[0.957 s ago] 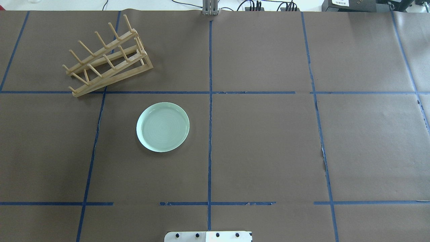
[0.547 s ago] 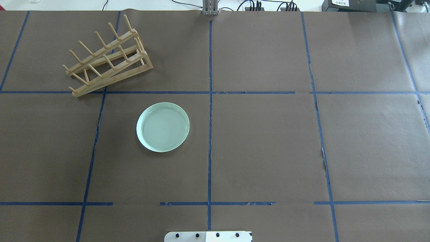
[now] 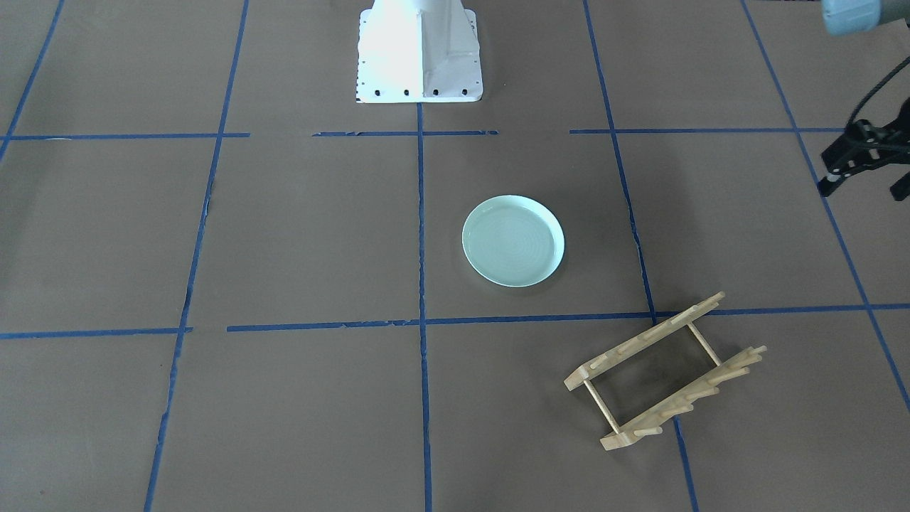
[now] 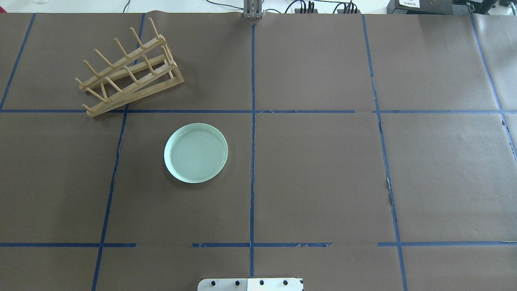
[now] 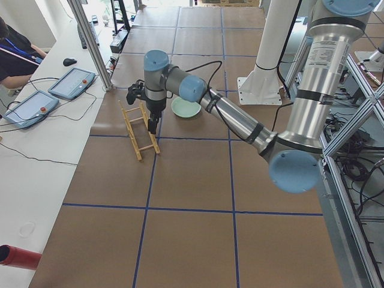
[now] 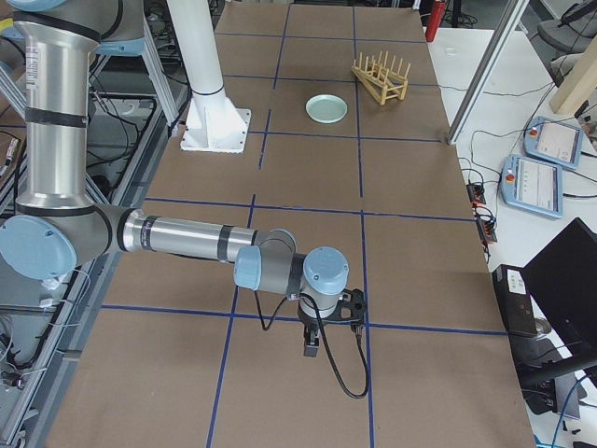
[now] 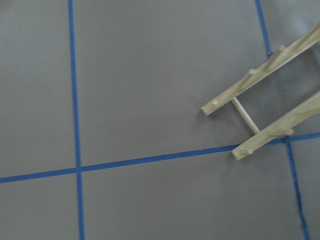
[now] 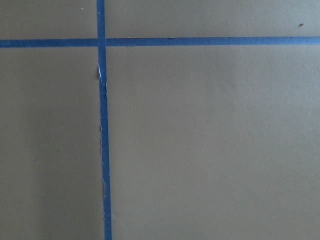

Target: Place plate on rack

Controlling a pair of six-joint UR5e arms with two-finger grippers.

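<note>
Plainly, the job has not begun in any way that shows. The round, pale mint-green glossy plate [image 4: 196,152] lies flat and face up on the brown paper-covered table [image 4: 323,182], inside one of the squares marked out by blue tape lines [image 4: 253,121], and nothing is touching it. The small light wooden dish rack [image 4: 129,72] stands apart from the plate, farther from the robot's base and over to the robot's left, set at a slant to the tape grid. Its pegs point up and none of its slots holds anything.

The left gripper [image 5: 151,123] hangs above the table near one end of the rack, and the left wrist view shows that end of the rack at the right of its frame, with bare paper elsewhere. The right gripper [image 6: 312,345] is low over the table, well apart from both plate and rack, and its wrist camera sees only paper and tape. With the plate resting on the table, neither gripper can be carrying it. The left one has its jaws spread wide, but I cannot tell from these pictures whether the right one's jaws are spread or closed.

By my reading every step is left to do: reach the plate, take it by the rim, which may be awkward with it lying flat, lift and tip it on edge, carry it across, and lower it between two rows of pegs.
</note>
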